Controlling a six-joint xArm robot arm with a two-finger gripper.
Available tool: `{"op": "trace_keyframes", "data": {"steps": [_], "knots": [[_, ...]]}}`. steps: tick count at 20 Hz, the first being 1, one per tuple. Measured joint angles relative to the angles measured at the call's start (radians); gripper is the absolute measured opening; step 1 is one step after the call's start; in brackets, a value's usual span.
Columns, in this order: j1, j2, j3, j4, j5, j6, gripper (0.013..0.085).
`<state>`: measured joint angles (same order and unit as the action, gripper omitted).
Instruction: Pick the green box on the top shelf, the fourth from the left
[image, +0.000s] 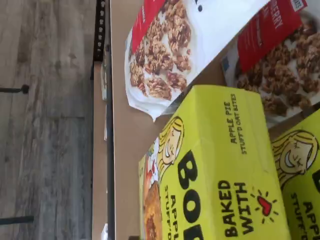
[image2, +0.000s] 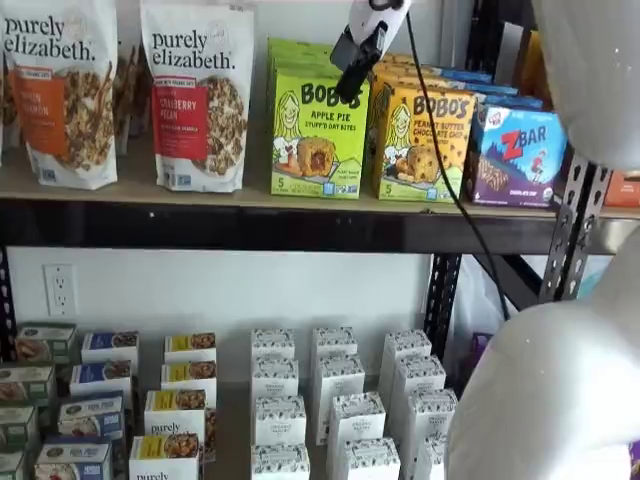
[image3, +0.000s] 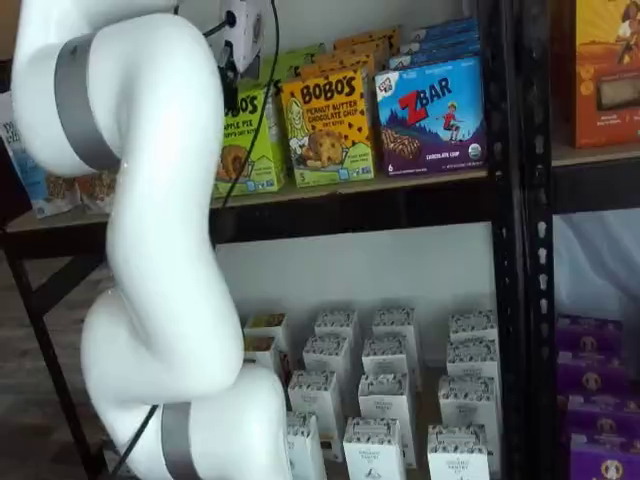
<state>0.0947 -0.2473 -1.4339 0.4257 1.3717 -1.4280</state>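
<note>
Approach step, nothing grasped yet; the gripper (image2: 352, 70) hangs from above in a shelf view, white body with black fingers, poised at the upper front of the green box (image2: 318, 130), a cable trailing down beside it; fingers seen side-on, so no gap is plain to the eye, but they appear spread wide and empty, no carton between them; whether a fingertip touches the carton's top edge I cannot tell. The green box stands upright at the front of the top shelf (image2: 250, 225), between the cranberry granola pouch (image2: 195, 95) and the yellow-orange peanut butter carton (image2: 425, 140), just beside the latter, with more lime cartons lined up behind it; the blue-purple ZBar carton (image2: 517, 150) sits further along. In the wrist view the lime carton (image: 220, 170) fills the near field, its top panel and printed face both showing, a twin carton (image: 300, 175) close alongside. Judgement: next move calls for settling the fingers either side of the front carton without nudging the orange neighbour, then closing; clearance on that side looks tight, and the pouch side is roomier. Materials: carton is smooth printed paperboard, crisp edges, flat panels, should take a squeeze but may dent if pinched hard; pouches are soft matte film, rounded and slumping; shelf board is tan wood with a thick black metal front rail and perforated black uprights (image2: 575, 235); lower shelf holds rows of small white boxes (image2: 335, 410).
</note>
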Motion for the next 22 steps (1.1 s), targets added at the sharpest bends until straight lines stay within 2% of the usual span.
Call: {"op": "trace_keyframes", "data": {"steps": [9,15,22], "knots": [[-0.001,0.039,-0.053,-0.012,0.051,0.002,0.0850],[0.003,0.073,-0.099,-0.040,0.105,0.008,0.0850],[0.012,0.086,-0.107,-0.065,0.109,0.012,0.0850]]}}
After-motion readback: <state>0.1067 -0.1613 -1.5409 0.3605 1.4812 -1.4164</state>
